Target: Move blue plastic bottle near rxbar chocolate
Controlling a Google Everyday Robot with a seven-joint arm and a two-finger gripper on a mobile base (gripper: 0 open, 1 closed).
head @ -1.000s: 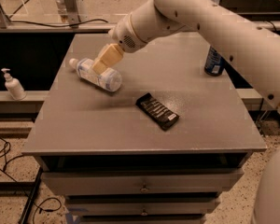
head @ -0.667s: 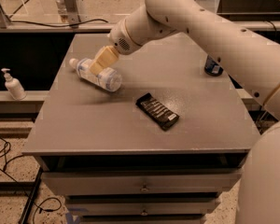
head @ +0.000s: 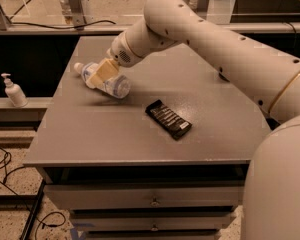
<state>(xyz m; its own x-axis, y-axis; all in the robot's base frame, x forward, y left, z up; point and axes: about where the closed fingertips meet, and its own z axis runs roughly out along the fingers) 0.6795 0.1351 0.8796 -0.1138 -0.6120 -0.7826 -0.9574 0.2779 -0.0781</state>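
The blue plastic bottle [head: 110,84] is clear with a white cap and lies on its side at the back left of the grey table [head: 115,139], cap pointing left. My gripper [head: 102,73] is down on the bottle's middle, reaching in from the right. The rxbar chocolate [head: 168,119], a flat bar in a black wrapper, lies near the table's middle, about a hand's length to the right of and in front of the bottle.
A white pump dispenser [head: 13,91] stands on a low ledge left of the table. My arm [head: 230,49] spans the table's back right and hides what stands behind it. Drawers [head: 150,199] sit under the table top, and cables lie on the floor at the left.
The arm's upper links have swung left and forward and now cover the dark can at the back right. The gripper has moved down onto the bottle, which stays in about the same place.
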